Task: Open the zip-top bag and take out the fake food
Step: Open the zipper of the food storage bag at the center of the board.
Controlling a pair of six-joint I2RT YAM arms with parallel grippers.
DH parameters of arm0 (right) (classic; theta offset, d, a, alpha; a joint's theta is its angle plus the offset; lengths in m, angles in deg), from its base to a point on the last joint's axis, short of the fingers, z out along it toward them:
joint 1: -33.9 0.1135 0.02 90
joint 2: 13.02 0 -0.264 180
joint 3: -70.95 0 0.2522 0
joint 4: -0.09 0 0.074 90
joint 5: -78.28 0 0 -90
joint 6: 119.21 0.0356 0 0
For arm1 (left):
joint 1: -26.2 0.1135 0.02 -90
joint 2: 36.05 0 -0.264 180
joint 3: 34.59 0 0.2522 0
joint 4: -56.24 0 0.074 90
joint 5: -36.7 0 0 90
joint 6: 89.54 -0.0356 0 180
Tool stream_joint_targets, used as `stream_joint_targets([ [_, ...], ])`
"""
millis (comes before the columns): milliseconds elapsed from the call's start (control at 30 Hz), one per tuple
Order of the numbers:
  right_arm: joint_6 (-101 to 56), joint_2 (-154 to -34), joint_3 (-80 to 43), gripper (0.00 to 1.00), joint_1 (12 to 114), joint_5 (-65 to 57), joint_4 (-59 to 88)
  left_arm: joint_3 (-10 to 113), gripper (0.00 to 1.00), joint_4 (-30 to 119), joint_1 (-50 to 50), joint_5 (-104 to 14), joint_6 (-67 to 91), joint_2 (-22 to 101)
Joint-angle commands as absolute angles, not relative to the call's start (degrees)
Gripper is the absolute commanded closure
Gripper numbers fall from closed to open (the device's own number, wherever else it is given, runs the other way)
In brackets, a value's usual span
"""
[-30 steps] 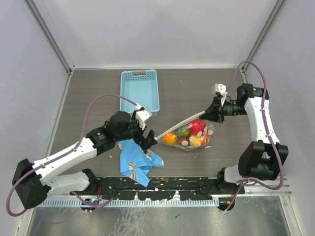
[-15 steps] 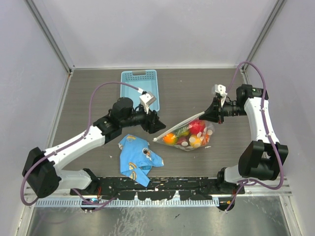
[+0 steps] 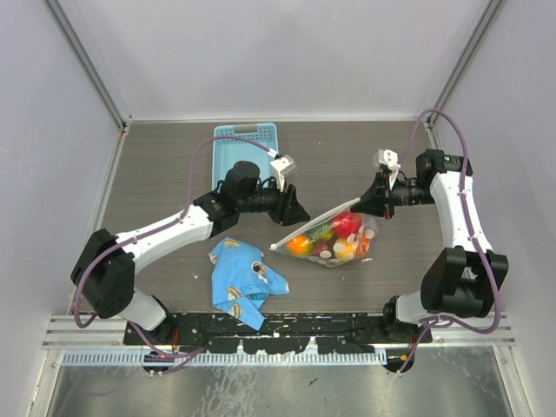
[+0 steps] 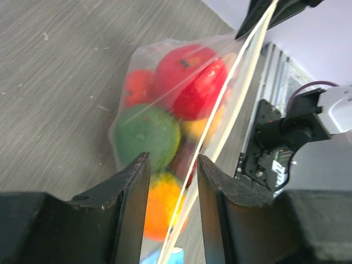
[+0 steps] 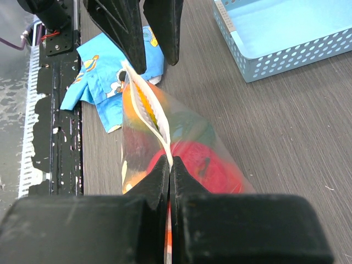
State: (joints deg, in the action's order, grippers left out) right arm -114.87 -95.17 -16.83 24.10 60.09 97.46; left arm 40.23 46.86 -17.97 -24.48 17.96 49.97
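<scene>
Since half a second ago the left gripper has swung up and right, away from the blue cartoon-print cloth, and now sits just left of the zip-top bag. Its jaws stand apart. In the wrist view the near end of the white zip strip runs into the gap between them, apparently unpinched. The right gripper is clamped on the strip's other end, and the strip is stretched straight. The fake food, in red, green, orange and yellow, sits inside the bag at centre right of the overhead frame. The light blue slotted basket lies upper centre on the grey wood-grain tabletop. Pale walls with metal corner rails enclose the table.
</scene>
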Motion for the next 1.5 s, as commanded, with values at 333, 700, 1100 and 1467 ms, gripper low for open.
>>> stream_joint_targets([
  [333,-116.4,-94.5,-16.1,0.99,24.4,61.5,97.4,43.4,0.67,54.7,-20.4,-19.0,20.9,54.6],
  [700,-115.8,-95.1,-16.8,0.99,24.5,60.5,97.5,44.1,1.0,57.1,-21.5,-17.2,22.1,56.8],
  [1100,-108.4,-97.2,-34.2,0.99,20.8,45.6,95.4,56.9,1.0,67.4,-29.6,-18.5,29.3,68.6],
  [1467,-95.7,-99.7,-24.4,0.98,36.6,41.2,77.1,43.7,1.0,71.1,-29.6,-29.7,30.4,66.0],
])
